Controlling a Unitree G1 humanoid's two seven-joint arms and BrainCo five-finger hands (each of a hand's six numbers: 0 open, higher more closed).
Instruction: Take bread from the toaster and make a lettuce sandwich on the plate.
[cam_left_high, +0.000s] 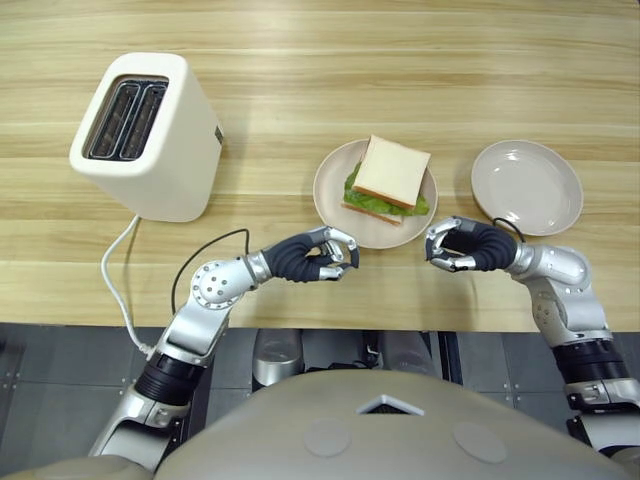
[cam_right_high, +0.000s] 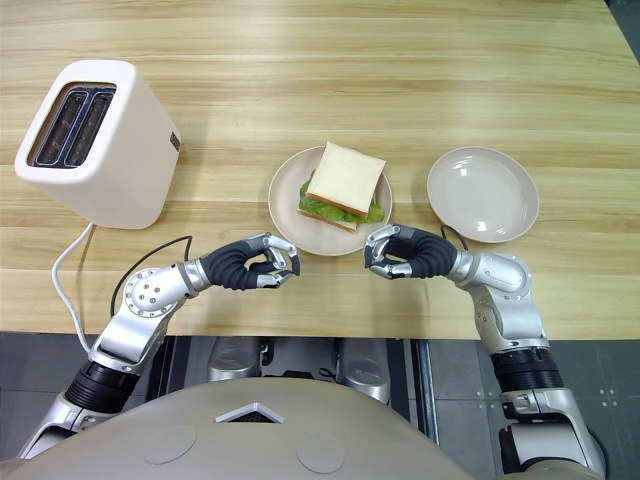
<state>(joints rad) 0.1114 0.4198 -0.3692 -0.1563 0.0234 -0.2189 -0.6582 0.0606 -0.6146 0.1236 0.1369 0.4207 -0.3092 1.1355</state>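
Sandwich (cam_left_high: 390, 175) is sitting assembled on the plate (cam_left_high: 329, 195), toaster (cam_left_high: 160, 150) at nine o'clock — the task is looking done. Left hand (cam_left_high: 315, 256) at seven and right hand (cam_left_high: 460, 245) at five are hovering curled, holding nothing.

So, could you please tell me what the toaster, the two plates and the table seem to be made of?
Toaster: cream matte shell, likely plastic or painted metal. Plate under the sandwich and bare plate: beige, soft sheen, ceramic or melamine. Table: light wood grain in planks, possibly laminate.
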